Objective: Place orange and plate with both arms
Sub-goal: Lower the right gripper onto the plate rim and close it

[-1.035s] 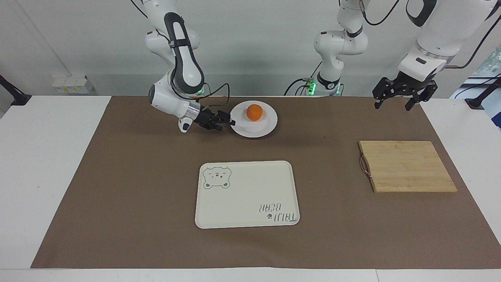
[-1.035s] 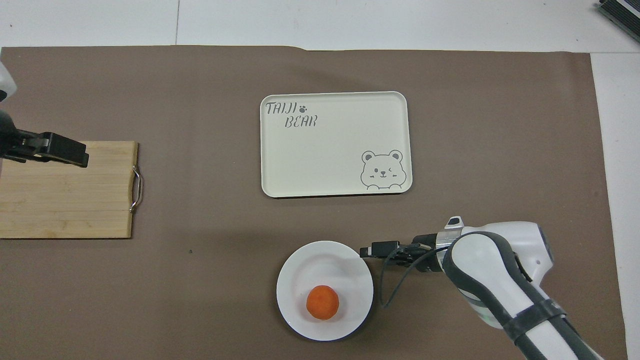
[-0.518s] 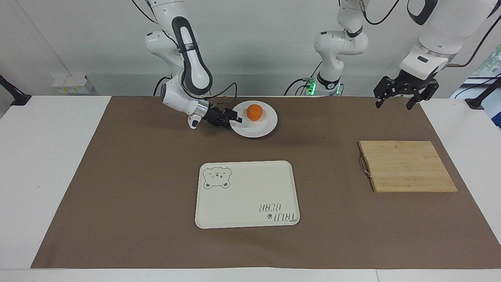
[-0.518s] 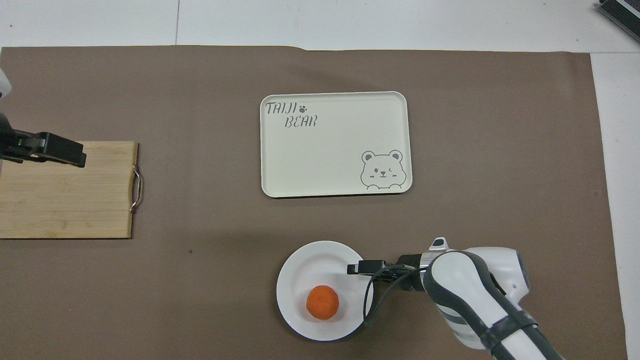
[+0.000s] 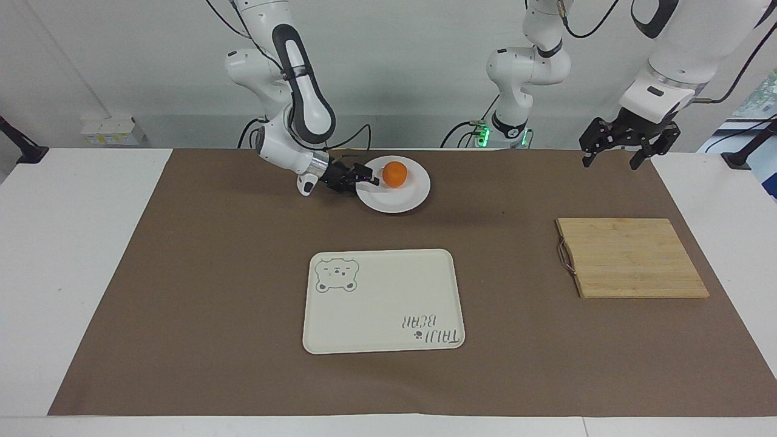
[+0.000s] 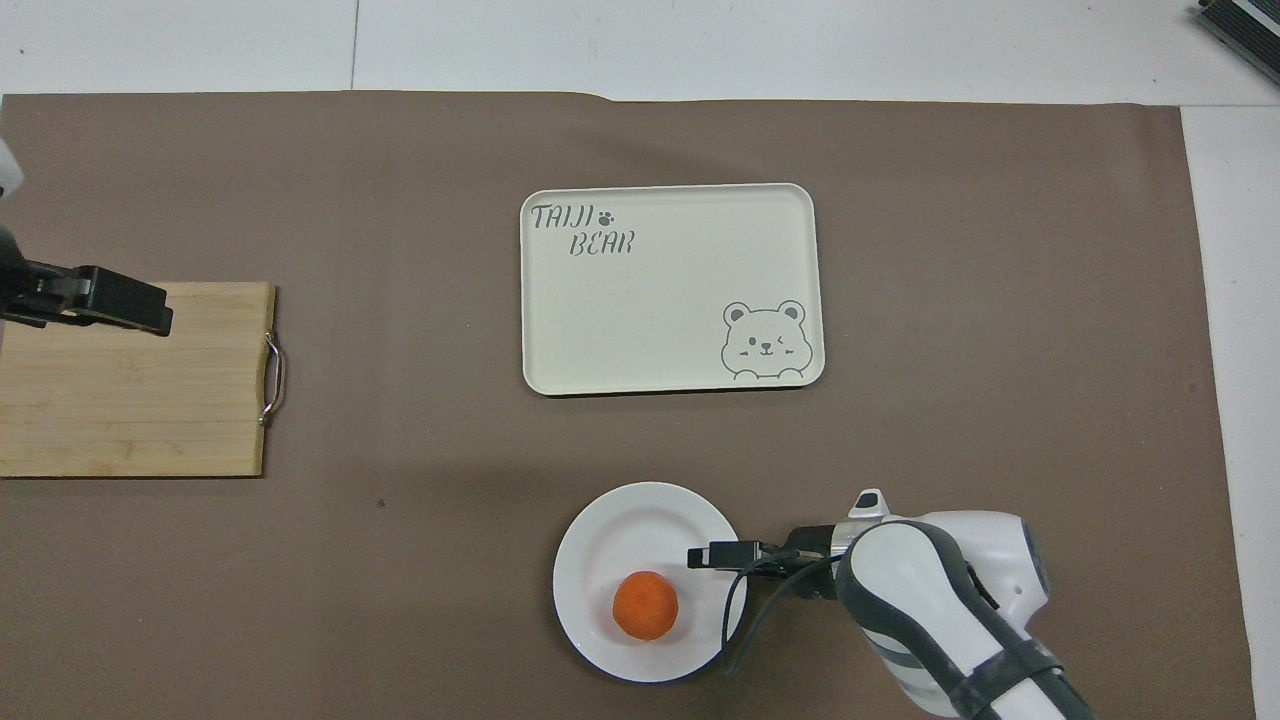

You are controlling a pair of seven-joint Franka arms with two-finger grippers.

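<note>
The orange [image 5: 394, 174] sits on the white plate [image 5: 400, 197] at the robots' edge of the brown mat; in the overhead view the orange [image 6: 645, 605] lies in the nearer part of the plate [image 6: 620, 520]. My right gripper [image 5: 371, 178] is low and slanted down over the plate's rim on the right arm's side, a short gap from the orange, fingers open and empty; it also shows in the overhead view [image 6: 700, 556]. My left gripper [image 5: 610, 162] hangs open and empty in the air and waits; from overhead it [image 6: 150, 312] is over the cutting board.
A cream tray with a bear drawing [image 5: 388, 291] lies mid-table, farther from the robots than the plate, also in the overhead view [image 6: 670, 290]. A bamboo cutting board [image 5: 631, 258] with a metal handle lies toward the left arm's end [image 6: 130, 400].
My right gripper has moved from beside the plate in over its rim, closer to the orange. The left gripper has not moved. Plate and orange have not moved.
</note>
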